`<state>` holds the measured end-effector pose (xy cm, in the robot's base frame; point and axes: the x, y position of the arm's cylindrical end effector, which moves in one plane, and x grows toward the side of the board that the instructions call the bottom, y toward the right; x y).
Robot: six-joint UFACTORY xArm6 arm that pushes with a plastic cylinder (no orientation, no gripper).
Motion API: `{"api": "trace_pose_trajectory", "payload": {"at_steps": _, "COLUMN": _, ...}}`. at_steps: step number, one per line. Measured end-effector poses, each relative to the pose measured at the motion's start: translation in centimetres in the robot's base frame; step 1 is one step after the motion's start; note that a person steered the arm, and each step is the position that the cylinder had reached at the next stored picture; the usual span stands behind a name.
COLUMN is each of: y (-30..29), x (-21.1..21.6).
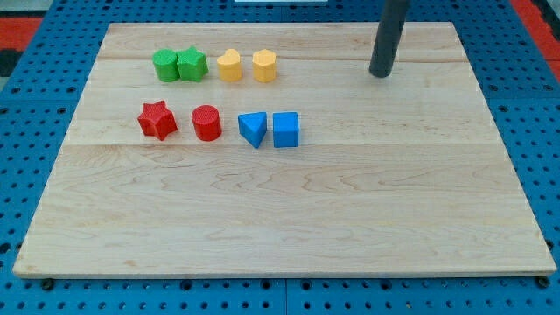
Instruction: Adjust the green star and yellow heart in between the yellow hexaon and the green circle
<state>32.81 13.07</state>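
This looks like a robotics lab bench. A pale wooden board (289, 219) of glued planks lies flat on a blue perforated base (39, 105) with regular rows of mounting holes, the kind used for fixing test rigs; a red perforated patch (22, 26) shows at about ten o'clock, another at about two o'clock. A dark rod descends from about one o'clock, my tip (379, 75) resting on the board. Small moulded coloured blocks sit in two tidy rows, like trial props.

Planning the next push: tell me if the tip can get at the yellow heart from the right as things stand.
Probably not directly: my tip is far right, and the yellow hexagon sits between it and the yellow heart.
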Motion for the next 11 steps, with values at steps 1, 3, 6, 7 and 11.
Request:
{"api": "trace_pose_trajectory", "payload": {"at_steps": 1, "y": -8.4, "x": 0.9}}
{"api": "trace_pose_trajectory", "payload": {"at_steps": 3, "y": -20.9, "x": 0.5}}
{"api": "trace_pose_trajectory", "payload": {"at_steps": 6, "y": -26.6, "x": -0.5}}
{"api": "trace_pose_trajectory", "payload": {"at_steps": 7, "y": -25.6, "x": -0.5}}
{"api": "trace_pose_trajectory", "payload": {"at_steps": 11, "y": -21.0, "x": 0.5}}
